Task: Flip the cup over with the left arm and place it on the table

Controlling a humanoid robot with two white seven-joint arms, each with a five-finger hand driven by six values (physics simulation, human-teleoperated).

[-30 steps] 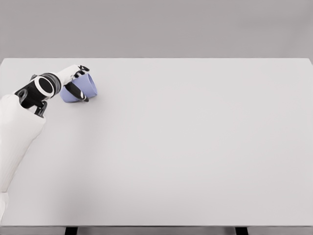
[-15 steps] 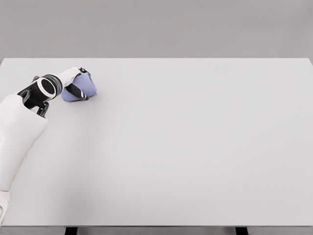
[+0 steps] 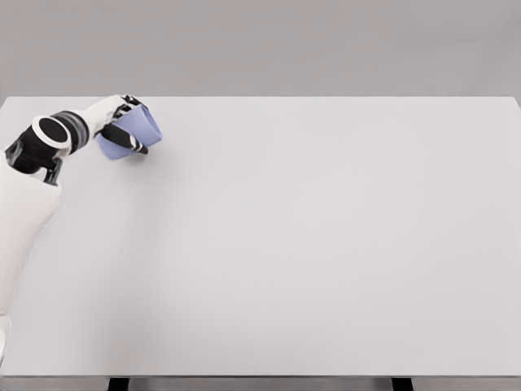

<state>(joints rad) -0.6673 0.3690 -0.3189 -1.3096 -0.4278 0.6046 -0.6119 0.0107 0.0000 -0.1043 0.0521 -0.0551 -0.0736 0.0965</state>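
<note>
White table [image 3: 309,244], grey wall behind. You see the left hand [image 3: 118,130] clasping the blue cup [image 3: 134,134], tilted, near the table's far left corner.

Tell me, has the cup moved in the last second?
Yes. The cup, held in the left hand, has gone slightly up the picture, toward the far edge of the table, and is now more tilted.

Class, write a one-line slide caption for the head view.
The left hand grips a tilted blue cup at the far left of a white table.
</note>
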